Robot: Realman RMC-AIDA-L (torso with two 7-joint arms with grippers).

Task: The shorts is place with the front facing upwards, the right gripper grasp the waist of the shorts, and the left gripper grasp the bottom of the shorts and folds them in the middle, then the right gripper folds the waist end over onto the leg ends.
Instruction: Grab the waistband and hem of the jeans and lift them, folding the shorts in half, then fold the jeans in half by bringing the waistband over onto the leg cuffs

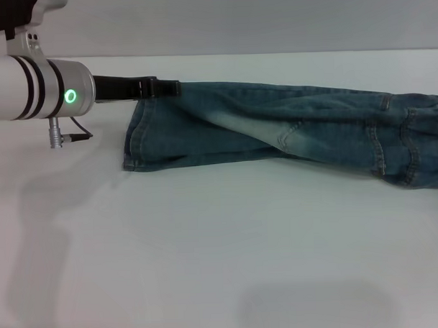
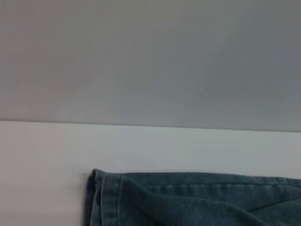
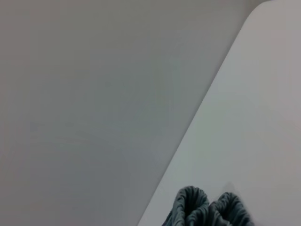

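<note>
The blue denim shorts [image 1: 275,129] lie stretched across the white table, folded lengthwise, with pale faded patches near the middle. The bottom [image 1: 132,142] is at the left, its stitched hem also showing in the left wrist view [image 2: 101,197]. My left gripper [image 1: 174,86], with its green ring, reaches in from the left, its black fingers shut on the far corner of that hem. The pocket end runs off the right edge of the head view. The ruffled waist [image 3: 207,209] bunches up close to the right wrist camera. The right gripper itself shows in no view.
The white table [image 1: 207,243] stretches wide in front of the shorts. Its far edge [image 1: 273,54] meets a grey wall just behind the denim. A small cable plug [image 1: 56,134] hangs under my left wrist.
</note>
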